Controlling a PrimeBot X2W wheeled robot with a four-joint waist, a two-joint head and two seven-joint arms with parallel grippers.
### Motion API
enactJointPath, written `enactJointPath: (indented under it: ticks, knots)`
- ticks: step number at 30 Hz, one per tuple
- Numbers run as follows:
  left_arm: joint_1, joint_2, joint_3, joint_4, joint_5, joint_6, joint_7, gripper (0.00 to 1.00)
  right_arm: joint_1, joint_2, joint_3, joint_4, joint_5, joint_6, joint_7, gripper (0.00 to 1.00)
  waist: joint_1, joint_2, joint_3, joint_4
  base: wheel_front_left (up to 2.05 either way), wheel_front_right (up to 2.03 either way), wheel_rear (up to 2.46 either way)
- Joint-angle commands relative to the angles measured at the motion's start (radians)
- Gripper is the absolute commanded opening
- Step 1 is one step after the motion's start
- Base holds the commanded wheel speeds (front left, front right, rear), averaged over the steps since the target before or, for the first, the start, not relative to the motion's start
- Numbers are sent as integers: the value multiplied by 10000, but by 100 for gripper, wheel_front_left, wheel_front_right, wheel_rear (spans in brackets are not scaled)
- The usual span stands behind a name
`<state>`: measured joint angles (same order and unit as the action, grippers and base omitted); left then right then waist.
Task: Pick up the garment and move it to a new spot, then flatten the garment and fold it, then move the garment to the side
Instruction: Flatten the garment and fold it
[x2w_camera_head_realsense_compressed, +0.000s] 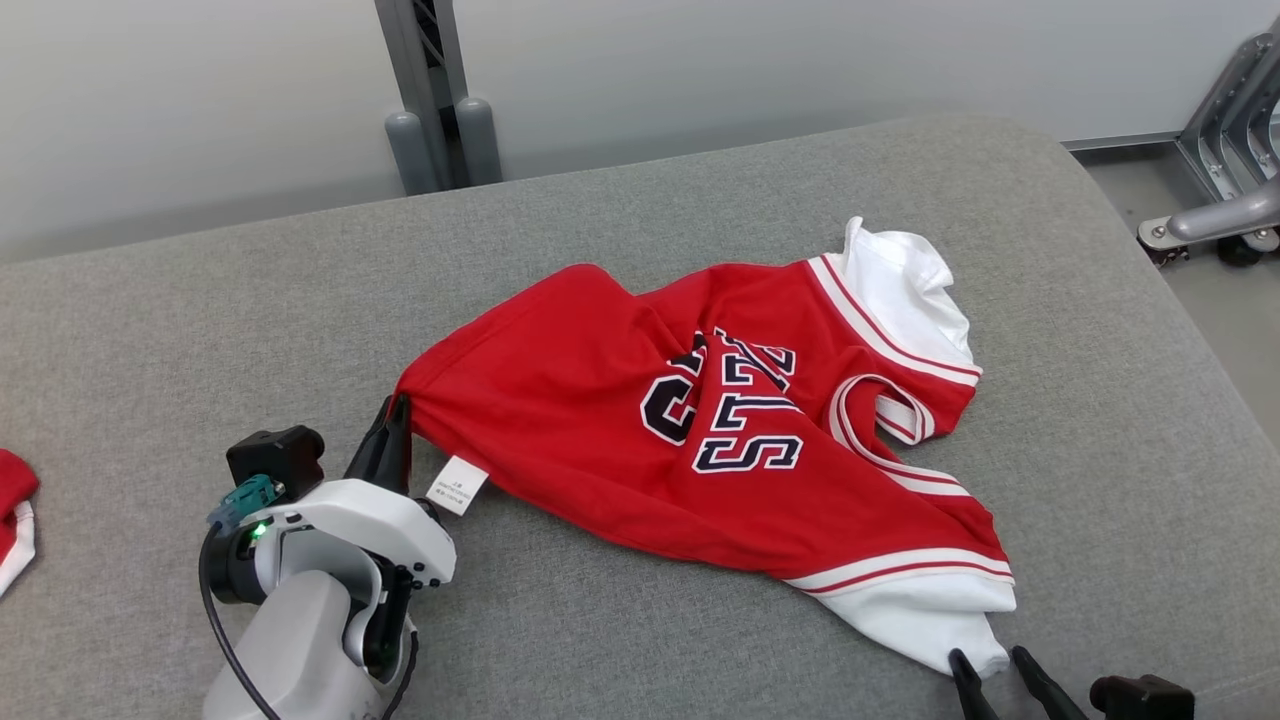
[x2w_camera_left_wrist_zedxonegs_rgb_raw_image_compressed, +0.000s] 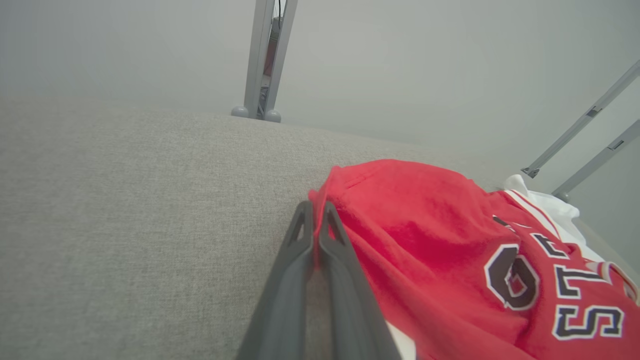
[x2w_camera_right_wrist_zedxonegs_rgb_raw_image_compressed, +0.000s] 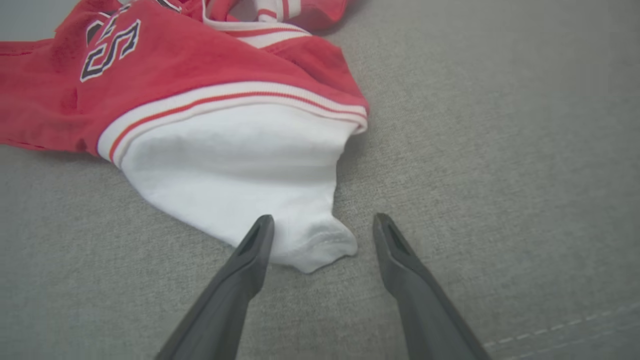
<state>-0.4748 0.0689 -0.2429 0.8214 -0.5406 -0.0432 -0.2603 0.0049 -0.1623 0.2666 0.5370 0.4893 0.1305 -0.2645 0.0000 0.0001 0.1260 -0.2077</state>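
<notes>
Left tool (x2w_camera_head_realsense_compressed: 398, 412) pinches the red knit garment (x2w_camera_head_realsense_compressed: 560, 400); right tool (x2w_camera_right_wrist_zedxonegs_rgb_raw_image_compressed: 324, 220) gapes astride its white cuff (x2w_camera_right_wrist_zedxonegs_rgb_raw_image_compressed: 310, 245).

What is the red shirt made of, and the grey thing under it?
The shirt looks like soft knit cloth, matte and slightly fuzzy, and it crumples into folds. It could be cotton or polyester; I can't tell which. The pad has a matte woven fabric cover with a fine speckled weave. Its rounded edge hints at padding.
</notes>
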Motion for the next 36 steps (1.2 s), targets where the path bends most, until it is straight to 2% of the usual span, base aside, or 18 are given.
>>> enactJointPath:
  ticks: [1,8,17,18,19,21,31,36]
  knots:
    - [60,0,59,25,92,-27,-48,0,-100,-114,42,95,97,5,-20,100,0,-1,1,5,0,0,0]
    - [52,-23,226,74,273,-99,-48,0,-208,-223,400,244,313,5,-20,100,0,-1,-11,18,0,0,0]
    - [-2,-101,460,179,461,-195,-49,0,-289,-346,596,80,37,5,-20,100,0,-1,-8,81,0,0,0]
    - [6,-106,483,189,477,-205,-49,0,-283,-354,639,100,43,3,-20,87,0,-1,-17,81,0,0,0]
    - [17,-112,500,201,482,-216,-49,0,-283,-374,659,125,53,5,-20,40,0,-1,-30,81,0,0,0]
    - [49,-121,544,220,516,-230,-49,0,-278,-398,684,158,90,5,-20,0,0,-1,-62,83,0,0,0]
    - [172,-154,785,132,601,-233,-49,0,-405,-622,813,-45,479,3,-22,0,0,-1,-175,4,0,0,0]
    - [292,-163,1076,-29,503,-273,-49,0,-635,-1170,1414,-1248,1547,3,-20,0,0,-1,-358,-33,0,0,0]
